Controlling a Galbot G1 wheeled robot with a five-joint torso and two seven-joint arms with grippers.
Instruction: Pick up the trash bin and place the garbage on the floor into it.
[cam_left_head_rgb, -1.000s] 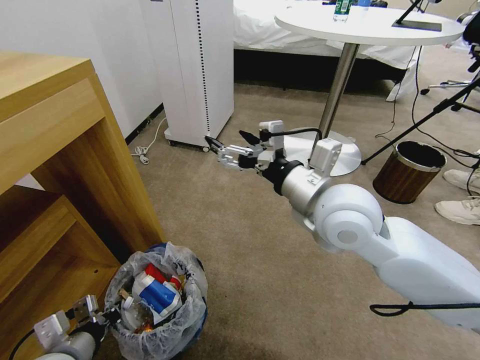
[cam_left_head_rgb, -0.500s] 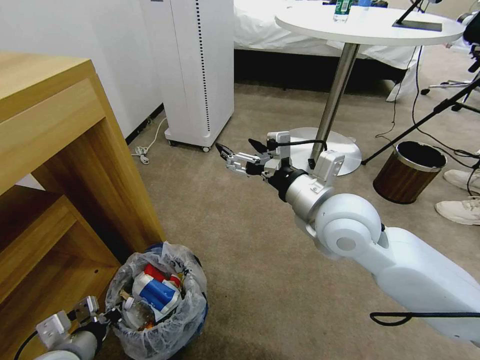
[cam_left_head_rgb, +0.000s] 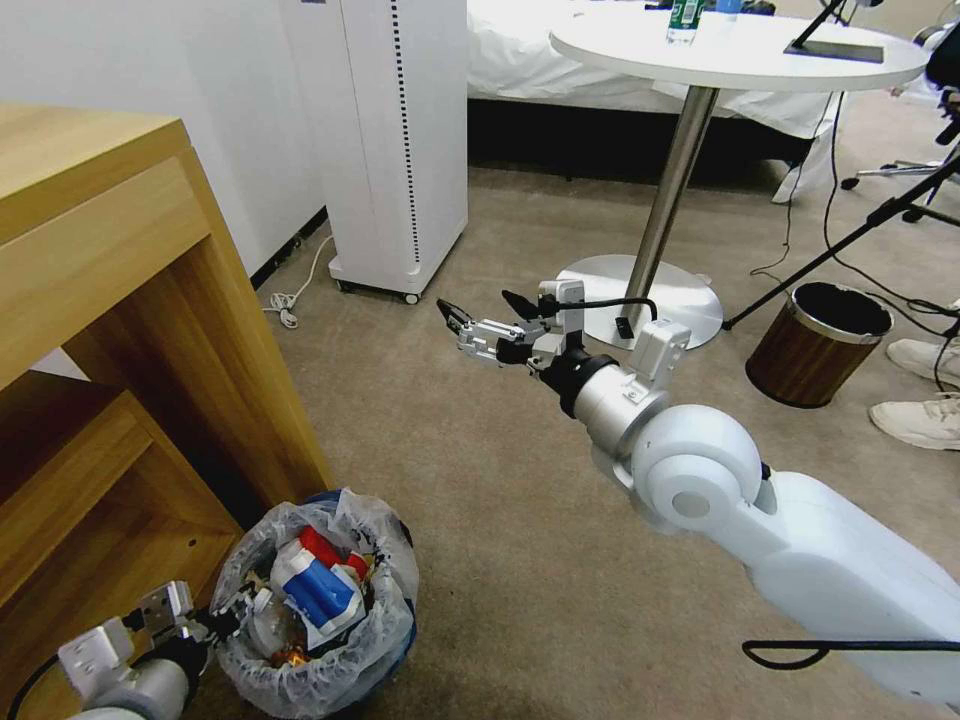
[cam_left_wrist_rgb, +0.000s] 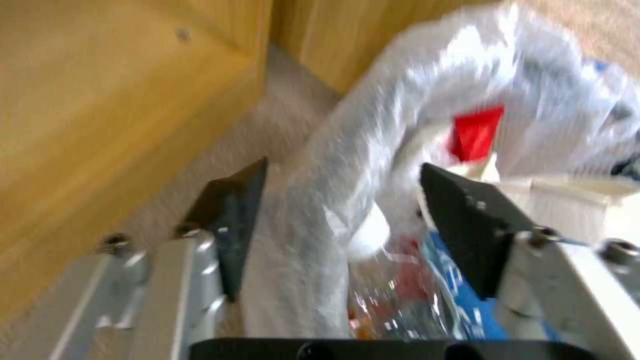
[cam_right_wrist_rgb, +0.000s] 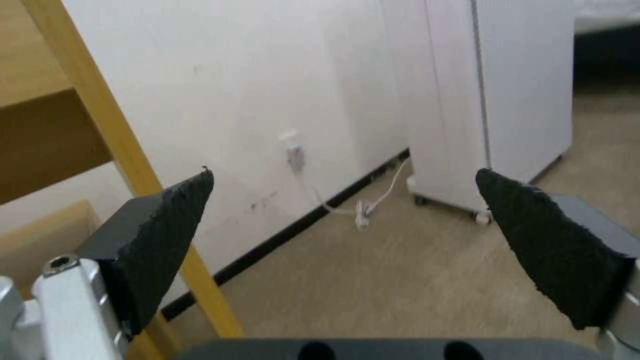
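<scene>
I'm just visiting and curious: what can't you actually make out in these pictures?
- Head view: the trash bin is mostly wrapped by its plastic bag, so little blue shows.
- Head view: the litter deeper in the bin lies buried under the top packets.
- Left wrist view: the bag and litter are blurred; no lettering is readable.
- Head view: the left claw meets the bag rim; its grip is unclear.
- The right claw hangs open over the carpet.

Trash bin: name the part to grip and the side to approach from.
Grip the bag-covered rim of the trash bin, on the side facing the wooden desk. The bin stands upright and is packed with garbage, so the thin rim is probably the only pinchable edge. The left gripper already straddles it there, one finger inside, one outside.
</scene>
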